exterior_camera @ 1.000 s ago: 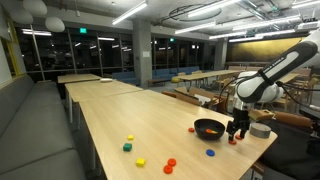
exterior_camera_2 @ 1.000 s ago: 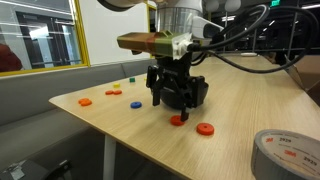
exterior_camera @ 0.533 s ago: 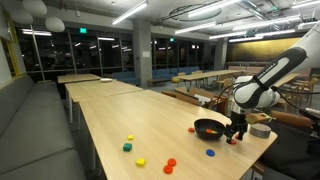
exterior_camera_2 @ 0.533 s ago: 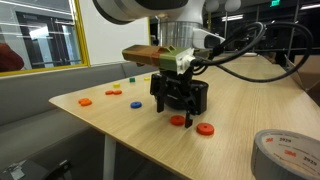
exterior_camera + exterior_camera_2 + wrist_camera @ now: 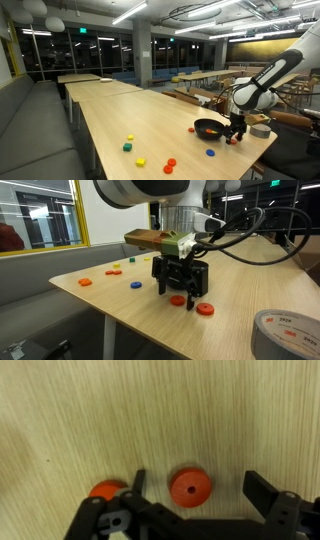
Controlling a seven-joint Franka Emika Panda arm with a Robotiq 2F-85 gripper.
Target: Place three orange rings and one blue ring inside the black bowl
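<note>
Wrist view, looking straight down at a pale wooden tabletop (image 5: 80, 410). The end effector (image 5: 195, 482) is released, its two fingers spread wide. One orange ring (image 5: 190, 487) lies flat between them, touched by neither and somewhat nearer the finger at the frame's left side. A second orange ring (image 5: 107, 490) is seen just outside that finger, partly hidden by it.

In an exterior view, the end effector (image 5: 180, 293) is held low over the tabletop, with the orange ring (image 5: 178, 301) under it. The black bowl (image 5: 209, 128) sits just beside the end effector, and the blue ring (image 5: 210, 153) lies near it, apart from the bowl.

For a good grasp, the end effector is best centred on the ring and lowered until the fingertips nearly meet the wood. That way the thin edge is caught squarely and the neighbouring ring is not nudged.
</note>
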